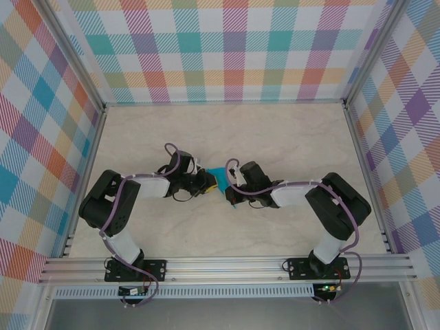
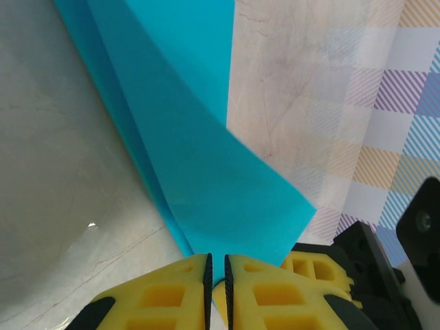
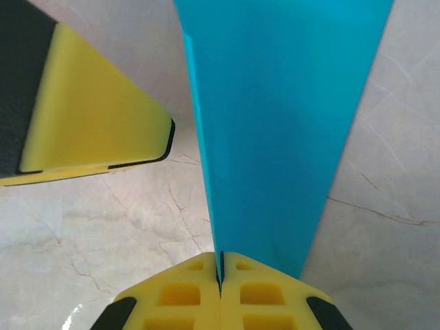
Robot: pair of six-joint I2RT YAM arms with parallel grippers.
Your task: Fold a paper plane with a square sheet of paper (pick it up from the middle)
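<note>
Evidently light, floppy: teal paper (image 2: 206, 179) clamped by right gripper (image 3: 221, 273) (tears easily); best held nr its creased edge.

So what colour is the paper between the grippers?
The paper is plain teal-blue, clearest in the right wrist view.

The pale marbled tabletop (image 1: 227, 134) is open toward 12 o'clock, up to the checked pastel back wall (image 1: 227, 55). Across the middle, from 9 to 3 o'clock, the two black robot arms (image 1: 148, 185) make a barrier: the left gripper (image 1: 208, 182) and the right gripper (image 1: 235, 187) meet there, only the right pinching one folded teal-blue paper sheet (image 1: 221, 177). At 6 o'clock a bare strip lies before the aluminium rail (image 1: 227, 265).
</note>
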